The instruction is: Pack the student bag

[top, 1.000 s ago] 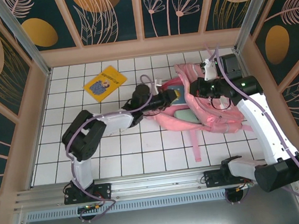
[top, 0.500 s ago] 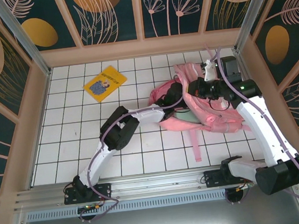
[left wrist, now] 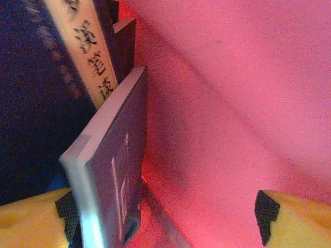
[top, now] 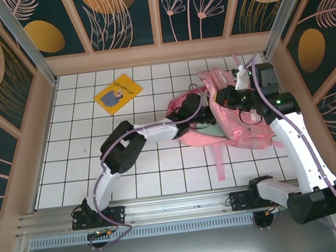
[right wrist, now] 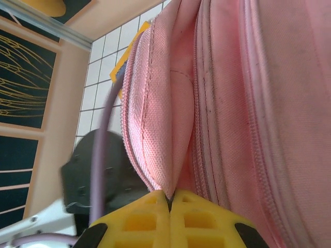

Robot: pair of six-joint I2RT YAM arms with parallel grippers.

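The only writing to be made out lies inside the student bag [top: 243, 127]. In the left wrist view, a dark blue book [left wrist: 31, 103] ahead of the left gripper [left wrist: 165, 227] and to its left carries a cream strip [left wrist: 85, 46] with a column of dark Chinese characters, too blurred to read with certainty. In front of it leans a grey-blue book [left wrist: 119, 170], its cover bearing pale marks that cannot be read. A yellow book [top: 118, 94] lies on the white tiled table [top: 88, 164], well away from both grippers. It has a picture on its cover, and any lettering there is too small to tell.

The left arm [top: 150, 129] rises from its base, bends at the elbow and stretches sideways, with its wrist buried in the bag's mouth. Its yellow fingertips [left wrist: 31, 222] stand wide apart and clamp nothing. The grey-blue book's lower corner sits just beside one of them, though whether they touch cannot be told. Pink lining [left wrist: 232, 103] spreads ahead of the gripper and between its fingers.

The right arm [top: 296, 142] climbs from its base along the bag's outer side and folds inward over the bag's top. The right gripper [right wrist: 169, 206] has its yellow fingers pressed together on a fold of the bag's pink fabric at the edge of the opening. The bag lies flat on the table beneath and between the two grippers, its straps trailing toward the arms' bases.
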